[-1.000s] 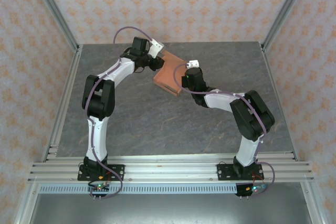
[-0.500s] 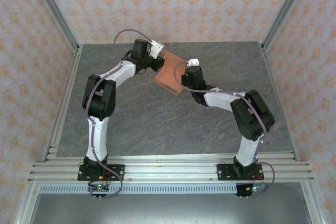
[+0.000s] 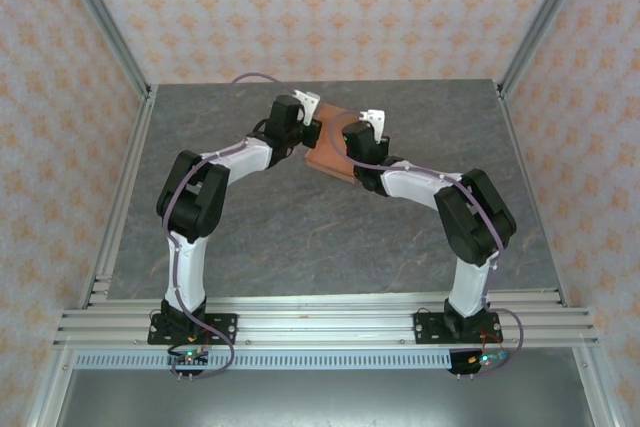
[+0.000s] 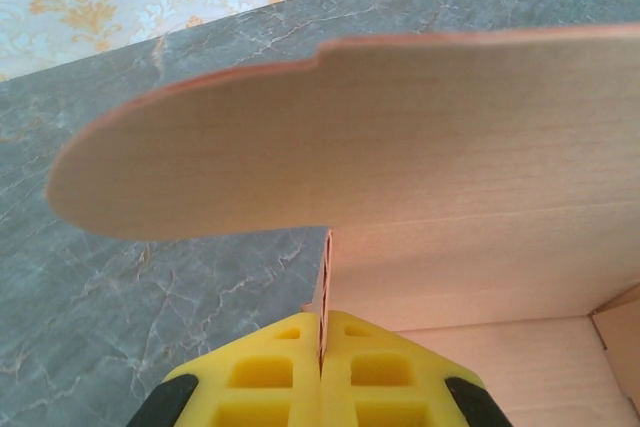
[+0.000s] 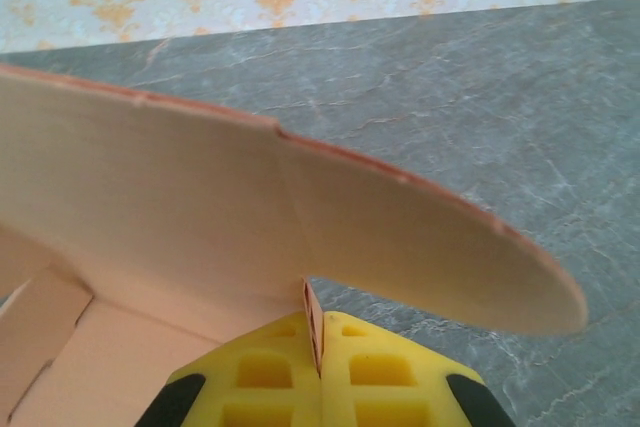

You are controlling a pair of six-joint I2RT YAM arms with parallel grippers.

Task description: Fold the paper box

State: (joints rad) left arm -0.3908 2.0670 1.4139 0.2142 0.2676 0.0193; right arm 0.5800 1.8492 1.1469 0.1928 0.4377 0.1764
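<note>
1. Paper box (image 3: 328, 154) sits at the far middle of the table (image 3: 300, 237) in the top view. The left gripper (image 3: 310, 135) and right gripper (image 3: 350, 142) meet it from opposite ends, probably to steady both sides at once.
2. Left wrist view: the yellow fingers (image 4: 270, 377) are pinched shut on a thin upright card wall (its rounded flap arches overhead).
3. Right wrist view: the jaws are likewise clamped on the opposite wall, apparently keeping it upright so the flap can fold over.
</note>
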